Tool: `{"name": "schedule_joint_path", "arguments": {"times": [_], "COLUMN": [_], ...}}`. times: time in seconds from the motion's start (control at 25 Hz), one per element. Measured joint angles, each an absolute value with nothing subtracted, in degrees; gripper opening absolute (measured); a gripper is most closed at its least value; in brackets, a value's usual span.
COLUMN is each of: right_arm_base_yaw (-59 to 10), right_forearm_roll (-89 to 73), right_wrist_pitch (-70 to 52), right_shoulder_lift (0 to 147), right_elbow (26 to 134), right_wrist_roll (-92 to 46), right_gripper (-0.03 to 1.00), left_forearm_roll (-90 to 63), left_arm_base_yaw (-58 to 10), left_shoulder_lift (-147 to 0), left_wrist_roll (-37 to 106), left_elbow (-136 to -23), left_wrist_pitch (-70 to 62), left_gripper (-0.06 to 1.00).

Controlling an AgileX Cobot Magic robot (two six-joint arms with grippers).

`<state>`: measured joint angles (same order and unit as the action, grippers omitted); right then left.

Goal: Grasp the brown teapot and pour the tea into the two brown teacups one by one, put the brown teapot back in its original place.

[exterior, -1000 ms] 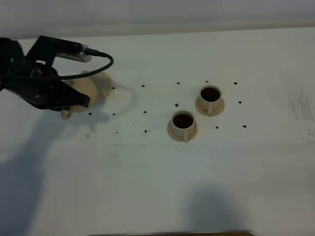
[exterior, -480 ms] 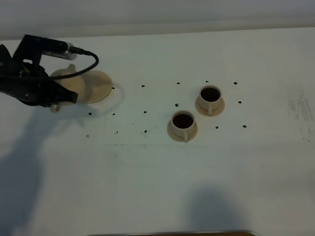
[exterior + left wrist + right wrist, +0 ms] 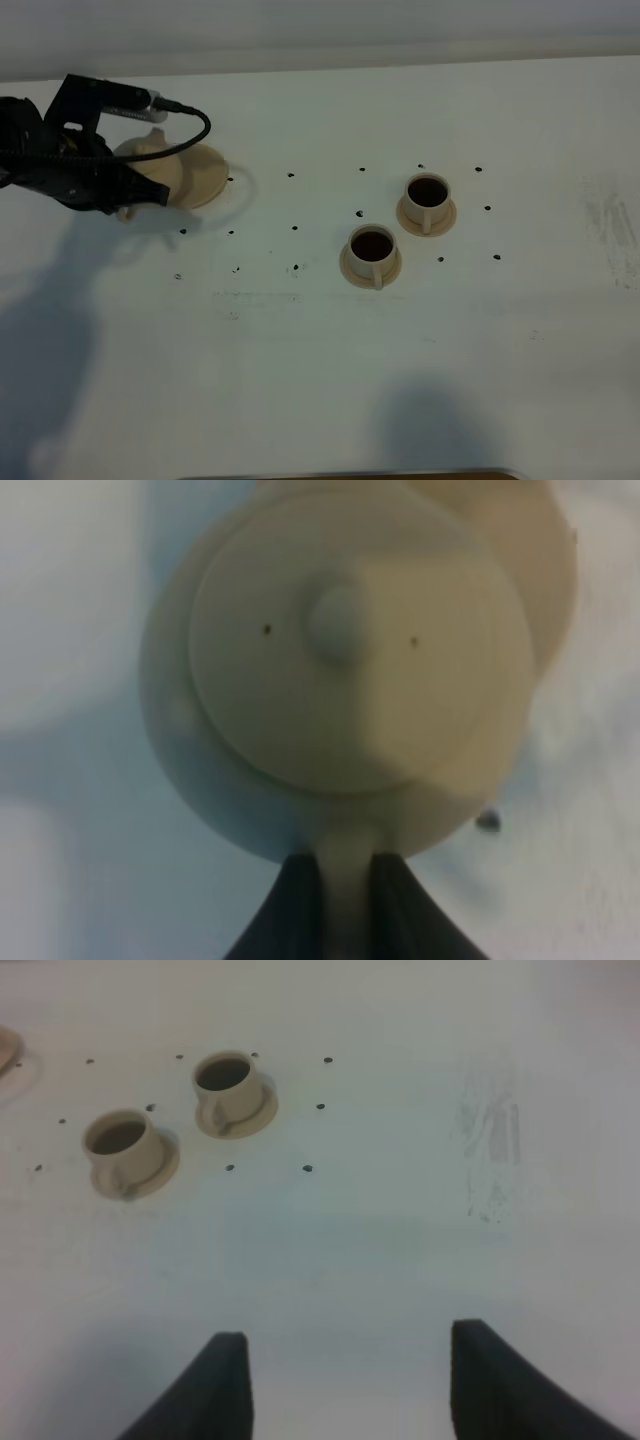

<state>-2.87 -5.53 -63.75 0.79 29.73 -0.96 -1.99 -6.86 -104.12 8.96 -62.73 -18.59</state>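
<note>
Two arms share a white table (image 3: 300,380): the left gripper (image 3: 345,900) has its fingers clamped on the teapot's (image 3: 340,670) handle, holding the pot over the big saucer (image 3: 200,175) at the far left; whether it touches I cannot tell. The right gripper (image 3: 345,1385) hangs with fingers spread wide. Both cups (image 3: 372,255) (image 3: 428,203) sit mid-table, dark inside.

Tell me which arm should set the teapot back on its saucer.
Left. Its tool is shut on the teapot handle, right by the saucer. The right tool is open and empty, nearer the cups.
</note>
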Motion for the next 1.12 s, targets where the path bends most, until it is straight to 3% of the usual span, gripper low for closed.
{"name": "schedule_joint_path", "arguments": {"times": [1.12], "right_arm_base_yaw": [-2.9], "right_forearm_roll": [-5.5], "right_wrist_pitch": [-63.8], "right_shoulder_lift": [0.8], "right_elbow": [29.7], "right_wrist_roll": [-1.0], "right_gripper": [0.43], "left_forearm_roll": [-4.8], "left_arm_base_yaw": [-8.1], "left_shoulder_lift": [-110.2], "left_wrist_roll": [10.7], "left_elbow": [-68.2], "left_wrist_pitch": [-18.4], "left_gripper": [0.16]}}
